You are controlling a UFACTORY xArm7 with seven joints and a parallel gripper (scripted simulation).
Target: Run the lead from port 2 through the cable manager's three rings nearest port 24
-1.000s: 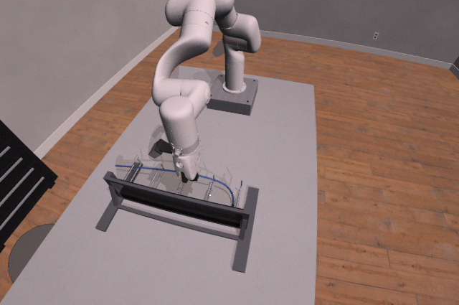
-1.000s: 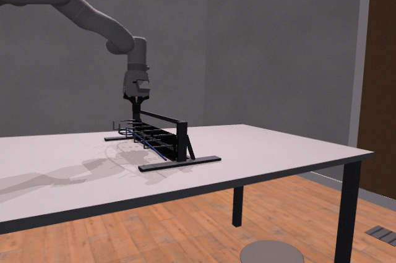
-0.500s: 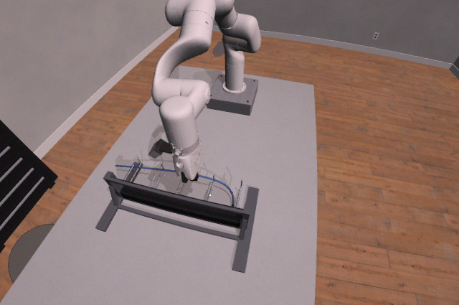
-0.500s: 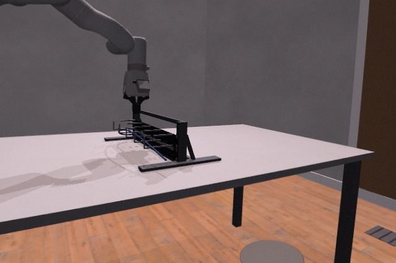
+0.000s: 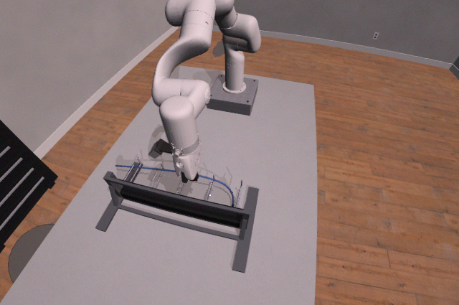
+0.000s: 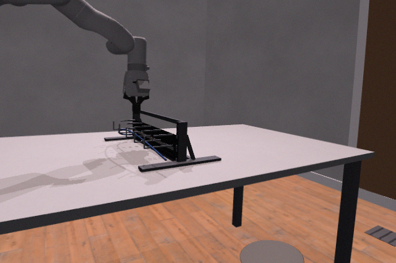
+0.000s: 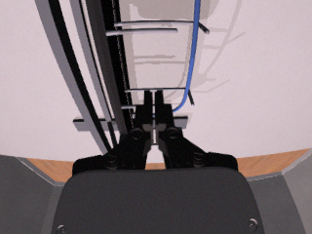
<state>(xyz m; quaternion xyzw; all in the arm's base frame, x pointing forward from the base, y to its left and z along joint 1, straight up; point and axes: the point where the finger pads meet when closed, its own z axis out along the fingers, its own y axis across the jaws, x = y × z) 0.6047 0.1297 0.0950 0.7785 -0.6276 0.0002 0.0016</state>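
Observation:
The black rack with its patch panel (image 5: 178, 203) stands on the grey table, with several wire rings (image 5: 209, 190) of the cable manager sticking out behind it. The blue lead (image 5: 148, 169) runs along over the rings and bends down into the panel at the right end (image 5: 232, 199). My gripper (image 5: 188, 178) hangs straight down over the middle of the ring row, fingers shut. In the wrist view the fingers (image 7: 155, 105) are pressed together, and the lead (image 7: 194, 46) curves in just beside the right finger, not between the two. The side view shows the gripper (image 6: 137, 106) above the rack's top bar.
The rack's long feet (image 5: 244, 231) rest on the table, well in from the edges. The arm's base (image 5: 232, 97) stands at the far end of the table. A round stool (image 6: 271, 252) stands on the floor below the table's front edge.

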